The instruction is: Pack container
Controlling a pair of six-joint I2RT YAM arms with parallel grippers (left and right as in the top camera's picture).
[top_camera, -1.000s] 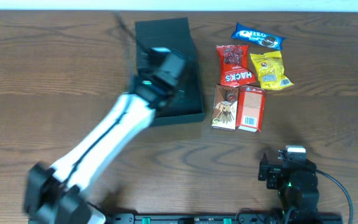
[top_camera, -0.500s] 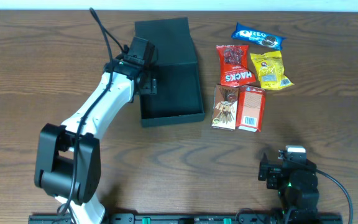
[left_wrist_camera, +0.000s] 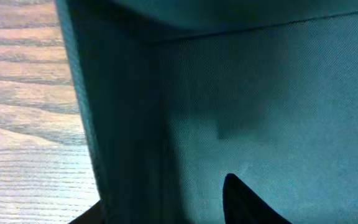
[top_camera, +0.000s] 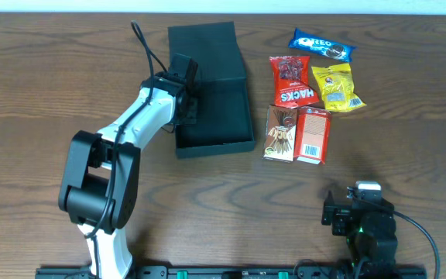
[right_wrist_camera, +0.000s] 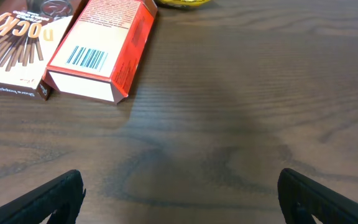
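Observation:
The container (top_camera: pixel 216 146) is a dark square box that lies open left of the table's middle, its flap lid (top_camera: pixel 204 48) folded back behind it. It holds nothing that shows. My left gripper (top_camera: pixel 183 105) is at its left wall. The left wrist view shows that wall (left_wrist_camera: pixel 126 124) between the jaws, one finger outside it and one finger (left_wrist_camera: pixel 247 202) inside, with a gap still showing on the inner side. My left gripper (left_wrist_camera: pixel 160 200) is partly closed and not clamped. Near the front edge, my right gripper (top_camera: pixel 339 211) (right_wrist_camera: pixel 180 186) stands wide open over bare wood.
Right of the box lie a blue Oreo pack (top_camera: pixel 321 45), a red Hacks packet (top_camera: pixel 293 80), a yellow packet (top_camera: pixel 337 87), a Pocky box (top_camera: pixel 281 133) (right_wrist_camera: pixel 17 50) and a red carton (top_camera: pixel 312 135) (right_wrist_camera: pixel 101 50).
My left arm has swung from over the box's inside to its left wall and settled there. Its jaws have narrowed around the wall. The right arm has not moved.

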